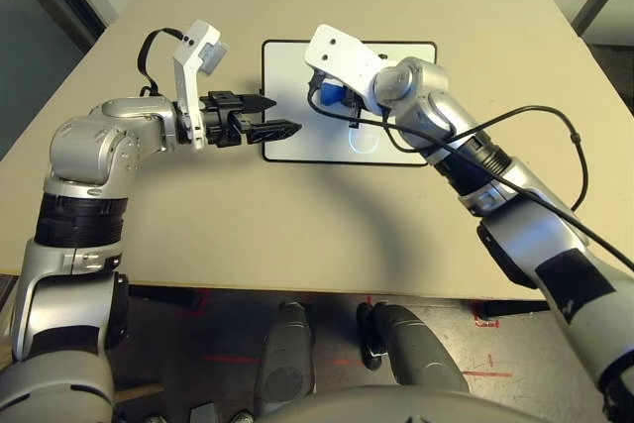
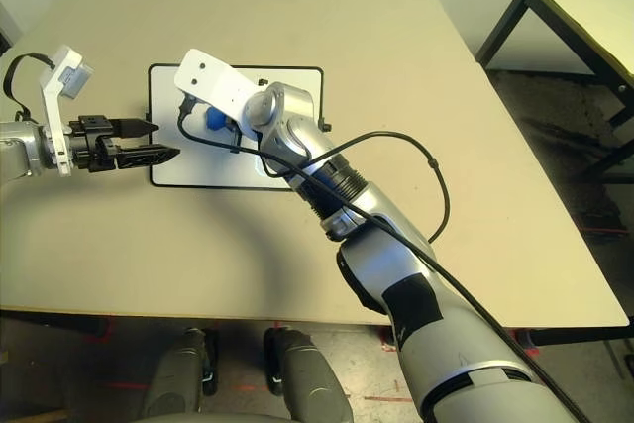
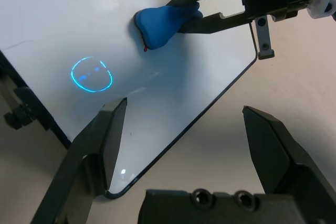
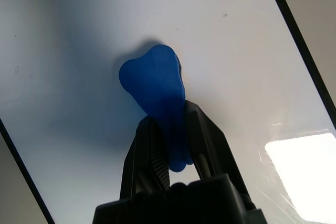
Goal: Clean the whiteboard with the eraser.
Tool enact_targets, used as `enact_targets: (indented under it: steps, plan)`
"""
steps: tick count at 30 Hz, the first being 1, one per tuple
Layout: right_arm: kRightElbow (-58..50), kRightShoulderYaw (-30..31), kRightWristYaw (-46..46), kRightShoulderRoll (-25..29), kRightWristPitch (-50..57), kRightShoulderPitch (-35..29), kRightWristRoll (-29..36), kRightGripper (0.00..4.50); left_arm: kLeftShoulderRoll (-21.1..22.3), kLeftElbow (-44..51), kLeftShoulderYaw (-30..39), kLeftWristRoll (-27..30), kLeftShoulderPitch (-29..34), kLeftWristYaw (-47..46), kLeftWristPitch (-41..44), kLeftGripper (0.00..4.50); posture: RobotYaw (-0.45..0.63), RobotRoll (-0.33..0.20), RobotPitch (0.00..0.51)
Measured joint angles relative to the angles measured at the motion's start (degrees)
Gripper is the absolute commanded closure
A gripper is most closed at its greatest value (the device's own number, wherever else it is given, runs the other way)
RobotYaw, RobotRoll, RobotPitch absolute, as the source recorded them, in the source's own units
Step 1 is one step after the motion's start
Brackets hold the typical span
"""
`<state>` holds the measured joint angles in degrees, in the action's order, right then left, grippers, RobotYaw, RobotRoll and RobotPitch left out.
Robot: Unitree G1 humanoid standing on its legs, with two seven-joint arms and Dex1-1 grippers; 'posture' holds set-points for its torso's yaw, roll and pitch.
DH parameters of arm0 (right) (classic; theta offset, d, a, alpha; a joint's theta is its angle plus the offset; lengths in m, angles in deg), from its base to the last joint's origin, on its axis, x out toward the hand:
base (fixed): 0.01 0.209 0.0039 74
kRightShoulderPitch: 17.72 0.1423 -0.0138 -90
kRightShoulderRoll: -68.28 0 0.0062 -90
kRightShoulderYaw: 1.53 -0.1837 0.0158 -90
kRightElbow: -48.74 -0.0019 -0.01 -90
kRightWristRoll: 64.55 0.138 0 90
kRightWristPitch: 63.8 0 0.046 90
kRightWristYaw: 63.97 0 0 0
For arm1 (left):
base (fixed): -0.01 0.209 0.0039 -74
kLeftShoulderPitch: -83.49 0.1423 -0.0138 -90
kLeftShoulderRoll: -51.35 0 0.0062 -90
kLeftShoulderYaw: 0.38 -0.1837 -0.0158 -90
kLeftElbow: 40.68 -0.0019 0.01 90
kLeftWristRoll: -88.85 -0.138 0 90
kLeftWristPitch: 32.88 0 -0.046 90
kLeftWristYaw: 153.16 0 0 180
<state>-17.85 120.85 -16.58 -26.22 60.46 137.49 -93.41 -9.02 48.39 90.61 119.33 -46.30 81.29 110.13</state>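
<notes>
The whiteboard (image 1: 297,136) lies flat at the middle of the table, white with a thin black frame. Pressed onto its surface is the blue eraser (image 4: 153,85), pinched at its waist by my right gripper (image 4: 169,145), which is shut on it. In the head views the eraser (image 1: 331,94) peeks out under the right wrist's white bracket, over the board's middle. A small red mark (image 3: 144,49) sits at the eraser's (image 3: 160,21) edge. My left gripper (image 1: 280,116) hovers open over the board's left edge, nothing between its fingers (image 3: 100,145).
A blue ring of light (image 3: 91,74) reflects on the board near its front edge. A black cable (image 1: 555,136) loops off my right forearm over the table. Another table (image 2: 584,7) stands off to the right. Bare tabletop surrounds the board.
</notes>
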Motion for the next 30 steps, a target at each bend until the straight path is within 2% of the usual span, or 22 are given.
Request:
enact_targets:
  steps: [5, 9, 19, 22, 30]
  plan:
    - [-5.2, 1.5, 0.8, 0.0, 0.5, -5.1, -0.9, 3.88, -0.1, 0.0, 0.0, 0.0, 0.0, -0.1, 0.0, 0.0, 0.04, 0.0, 0.16]
    - [-5.6, 2.0, 1.1, 0.0, 0.6, -5.6, -1.2, 3.88, -0.1, 0.0, 0.0, 0.0, 0.0, -0.1, 0.0, 0.0, 0.03, 0.0, 0.162]
    - [5.5, -0.3, -1.4, -0.4, -2.0, 2.5, -0.1, 3.88, -0.1, 0.0, 0.0, 0.0, 0.0, 0.0, 0.0, 0.0, 0.03, 0.0, 0.164]
    - [6.1, -0.4, -1.8, -0.6, -2.2, 2.6, 0.2, 3.88, -0.1, 0.0, 0.0, 0.0, 0.0, 0.0, 0.1, 0.0, 0.03, 0.0, 0.165]
    - [-4.2, 0.9, -0.4, 0.2, -0.2, -5.1, -1.1, 3.88, -0.1, 0.0, 0.0, 0.1, 0.0, 0.1, 0.2, 0.0, 0.03, 0.0, 0.167]
